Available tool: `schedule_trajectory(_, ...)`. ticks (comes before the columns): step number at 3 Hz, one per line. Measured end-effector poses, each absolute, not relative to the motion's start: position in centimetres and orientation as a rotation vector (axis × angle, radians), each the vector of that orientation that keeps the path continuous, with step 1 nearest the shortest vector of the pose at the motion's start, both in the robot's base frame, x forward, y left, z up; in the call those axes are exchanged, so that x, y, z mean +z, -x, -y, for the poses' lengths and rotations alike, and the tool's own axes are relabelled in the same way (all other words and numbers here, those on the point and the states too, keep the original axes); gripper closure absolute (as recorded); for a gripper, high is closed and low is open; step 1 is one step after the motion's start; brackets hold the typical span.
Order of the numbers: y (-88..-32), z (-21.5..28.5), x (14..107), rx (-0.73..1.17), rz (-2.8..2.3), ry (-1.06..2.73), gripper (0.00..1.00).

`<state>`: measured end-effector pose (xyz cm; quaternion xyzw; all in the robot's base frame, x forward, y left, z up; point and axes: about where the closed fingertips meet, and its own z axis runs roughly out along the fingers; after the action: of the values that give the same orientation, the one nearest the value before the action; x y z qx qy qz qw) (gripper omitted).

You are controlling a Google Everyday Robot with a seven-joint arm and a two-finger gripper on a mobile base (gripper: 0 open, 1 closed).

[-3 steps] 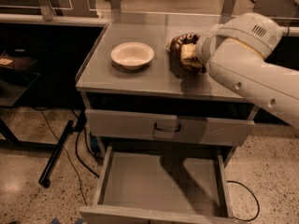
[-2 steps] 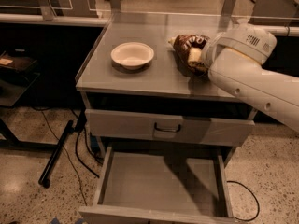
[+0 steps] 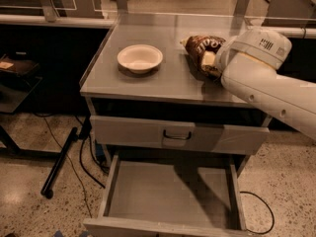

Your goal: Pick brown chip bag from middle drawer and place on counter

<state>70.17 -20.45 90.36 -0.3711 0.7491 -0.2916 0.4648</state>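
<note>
Camera view: tool (image 3: 213, 65) apparently at bag (image 3: 201, 46), counter's (image 3: 148, 85) right.

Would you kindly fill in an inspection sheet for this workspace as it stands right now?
Surface: counter, grey metal, holding two things.
Job's things: brown chip bag lying on the counter's right rear; middle drawer pulled open, nothing seen inside.
Clutter: white bowl upright, left of the bag and apart from it.
Grippers: gripper at the bag's right end, largely hidden by the arm.
Cables: black cable on the floor left of the cabinet; another at the right.
Surroundings: drawer front with bar handle above the open drawer; black pole slanting at left.
</note>
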Motion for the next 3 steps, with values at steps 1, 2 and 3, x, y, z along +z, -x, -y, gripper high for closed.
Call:
schedule_trajectory(1, -70.17, 20.45, 90.36, -0.716, -1.84, 0.912, 0.4)
schedule_trajectory(2, -70.17, 20.45, 90.36, -0.716, -1.84, 0.912, 0.09)
schedule_trajectory(3, -70.17, 20.45, 90.37, -0.716, -1.84, 0.912, 0.0)
